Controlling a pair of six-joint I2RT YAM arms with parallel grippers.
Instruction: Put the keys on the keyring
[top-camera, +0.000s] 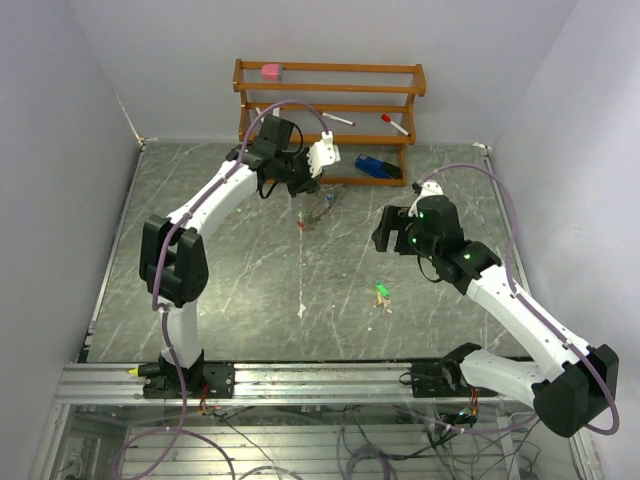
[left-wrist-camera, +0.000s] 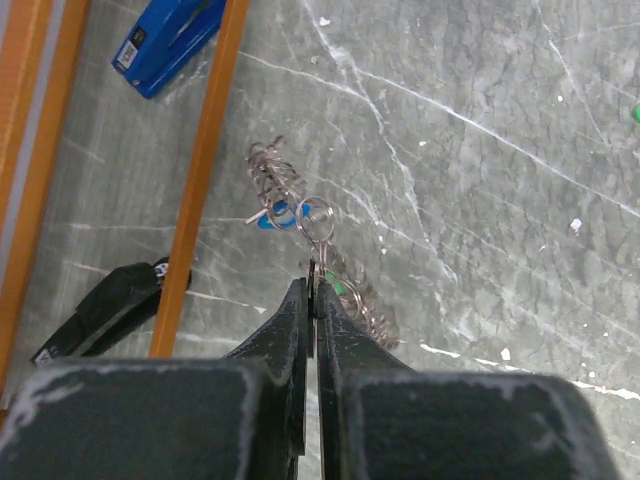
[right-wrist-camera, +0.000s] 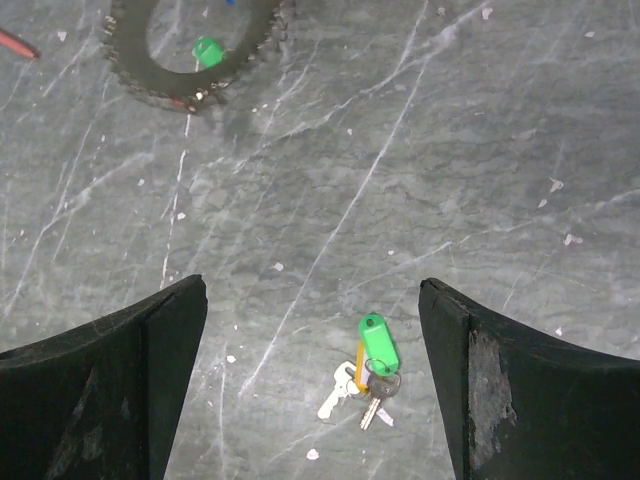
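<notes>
Now the keys lie on the tabletop below the wide-open right jaws, between them, long way pointing ahead, not jaw to jaw; the left jaws, farther off, pinch the keyring

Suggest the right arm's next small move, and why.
Probably lower the right gripper straight onto the green-tagged keys and close. Its jaws stand wide open with that bunch lying on the table between them, untouched, while the left gripper is shut on the keyring.
</notes>
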